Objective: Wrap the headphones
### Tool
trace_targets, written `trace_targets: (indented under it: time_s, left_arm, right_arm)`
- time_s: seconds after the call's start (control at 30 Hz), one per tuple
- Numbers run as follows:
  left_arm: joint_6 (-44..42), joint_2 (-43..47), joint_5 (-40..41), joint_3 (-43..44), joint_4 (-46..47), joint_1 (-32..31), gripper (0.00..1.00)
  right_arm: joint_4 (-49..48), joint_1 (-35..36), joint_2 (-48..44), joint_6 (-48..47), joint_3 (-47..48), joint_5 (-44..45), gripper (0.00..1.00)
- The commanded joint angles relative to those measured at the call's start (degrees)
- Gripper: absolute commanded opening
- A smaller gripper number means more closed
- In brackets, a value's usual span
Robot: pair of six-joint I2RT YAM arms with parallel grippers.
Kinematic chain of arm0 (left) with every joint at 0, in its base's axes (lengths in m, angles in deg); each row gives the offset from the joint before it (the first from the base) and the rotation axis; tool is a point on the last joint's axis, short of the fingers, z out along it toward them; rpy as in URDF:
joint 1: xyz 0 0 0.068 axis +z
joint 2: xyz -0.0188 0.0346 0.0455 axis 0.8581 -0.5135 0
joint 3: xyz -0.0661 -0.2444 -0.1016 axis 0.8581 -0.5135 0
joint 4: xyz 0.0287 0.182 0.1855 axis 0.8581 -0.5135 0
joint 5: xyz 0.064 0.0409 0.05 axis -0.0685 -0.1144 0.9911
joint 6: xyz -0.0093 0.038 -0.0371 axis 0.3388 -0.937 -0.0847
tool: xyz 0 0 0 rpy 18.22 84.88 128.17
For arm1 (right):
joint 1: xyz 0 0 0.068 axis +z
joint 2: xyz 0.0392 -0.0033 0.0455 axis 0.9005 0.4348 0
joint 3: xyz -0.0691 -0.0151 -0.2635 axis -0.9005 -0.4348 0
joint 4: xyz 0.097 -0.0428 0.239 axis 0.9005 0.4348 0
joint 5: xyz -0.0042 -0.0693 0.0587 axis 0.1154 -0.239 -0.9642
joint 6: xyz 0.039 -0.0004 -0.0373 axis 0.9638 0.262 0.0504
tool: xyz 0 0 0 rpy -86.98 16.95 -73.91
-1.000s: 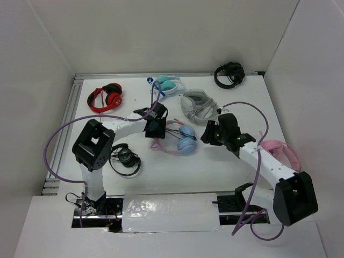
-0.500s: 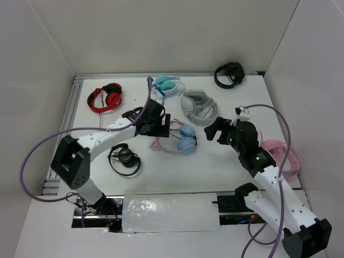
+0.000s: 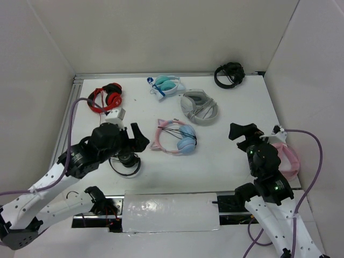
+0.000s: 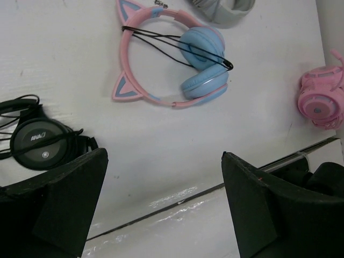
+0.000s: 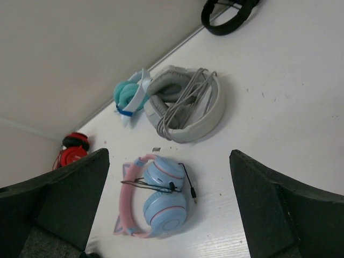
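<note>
The headphones (image 3: 177, 138), with a pink cat-ear headband and light blue ear cups, lie flat in the middle of the table. Their thin black cable (image 4: 177, 45) runs in strands across the headband and the cups. The plug (image 5: 192, 196) rests on the table beside the cups. My left gripper (image 3: 138, 141) hovers to their left, open and empty, and the left wrist view shows the headphones (image 4: 199, 64) well beyond its fingers. My right gripper (image 3: 243, 134) hangs to their right, also open and empty, with the headphones (image 5: 161, 204) far below it in the right wrist view.
Other headphones lie around: red (image 3: 106, 97), teal-and-white (image 3: 166, 84), grey (image 3: 199, 107), black at the back right (image 3: 229, 74), black on-ear under my left arm (image 3: 124, 159), all-pink under my right arm (image 3: 285, 156). A shiny strip (image 3: 169, 211) covers the near edge.
Both grippers have opened and drawn back from the headphones upward, left arm leftward, right arm rightward. The headphones stay on the table.
</note>
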Motion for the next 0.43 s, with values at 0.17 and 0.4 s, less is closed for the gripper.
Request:
trace_targets:
  time_s: [0.17,0.4]
  left_arm:
    - [2.0,8.4,1.0,-4.0,-2.6,-0.2,0.99]
    - [1.8,10.2,1.4,-4.7,-2.3,-0.2,0.99]
  right_arm:
    - [5.6,0.3,-4.8,3.1,0.6,6.3,1.0]
    - [2.1,0.3,-7.3,-2.5,-0.4,3.3,1.0]
